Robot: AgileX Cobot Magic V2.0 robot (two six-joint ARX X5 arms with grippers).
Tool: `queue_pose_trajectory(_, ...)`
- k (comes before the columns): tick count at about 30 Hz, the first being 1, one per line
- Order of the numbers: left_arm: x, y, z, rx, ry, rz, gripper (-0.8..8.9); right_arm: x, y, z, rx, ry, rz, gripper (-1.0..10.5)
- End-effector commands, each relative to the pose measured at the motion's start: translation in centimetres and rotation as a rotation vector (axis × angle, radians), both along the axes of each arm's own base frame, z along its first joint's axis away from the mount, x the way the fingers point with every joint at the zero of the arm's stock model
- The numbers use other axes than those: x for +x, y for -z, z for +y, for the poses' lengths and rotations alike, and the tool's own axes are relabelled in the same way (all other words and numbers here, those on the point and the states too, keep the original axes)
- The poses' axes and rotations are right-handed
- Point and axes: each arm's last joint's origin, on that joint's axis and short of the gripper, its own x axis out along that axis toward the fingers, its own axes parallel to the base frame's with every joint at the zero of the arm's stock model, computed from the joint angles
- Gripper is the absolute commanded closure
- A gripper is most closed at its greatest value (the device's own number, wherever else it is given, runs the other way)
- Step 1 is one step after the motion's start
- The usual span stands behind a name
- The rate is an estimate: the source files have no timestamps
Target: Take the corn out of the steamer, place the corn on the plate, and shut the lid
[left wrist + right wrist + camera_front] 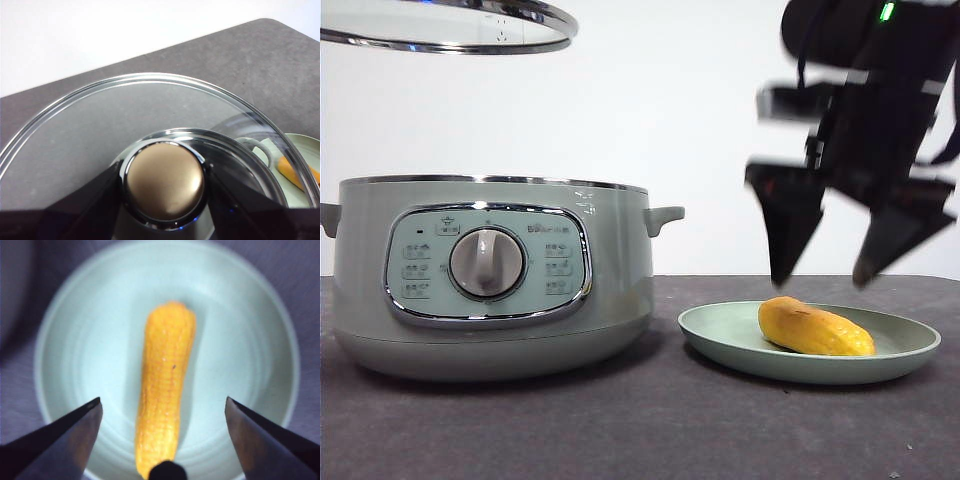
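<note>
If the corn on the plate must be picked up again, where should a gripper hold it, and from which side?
Probably from above, at the corn's thick middle, jaws across its narrow width. It lies flat on the plate with tapered ends, and the raised rim would hinder a sideways approach.

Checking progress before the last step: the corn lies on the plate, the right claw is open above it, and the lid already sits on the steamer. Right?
Not quite. The lid isn't on the steamer; the front view shows it held up above, gripped by the left claw. The corn does lie on the plate, the right claw open above it.
</note>
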Motion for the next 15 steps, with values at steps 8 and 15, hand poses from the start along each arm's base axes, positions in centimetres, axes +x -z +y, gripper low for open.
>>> queue_pose_trajectory(8, 3.9, 1.9, -2.1, -0.051, 0.062, 0.066, 8.22, -3.0, -5.3, -1.9, 0.095, 0.018, -0.173, 5.4)
queue_pose_trajectory(15, 6.3, 4.4, -3.3, -0.013, 0.059, 0.154, 8.22, -4.2, -6.8, -3.1, 0.094, 0.056, -0.228, 5.4)
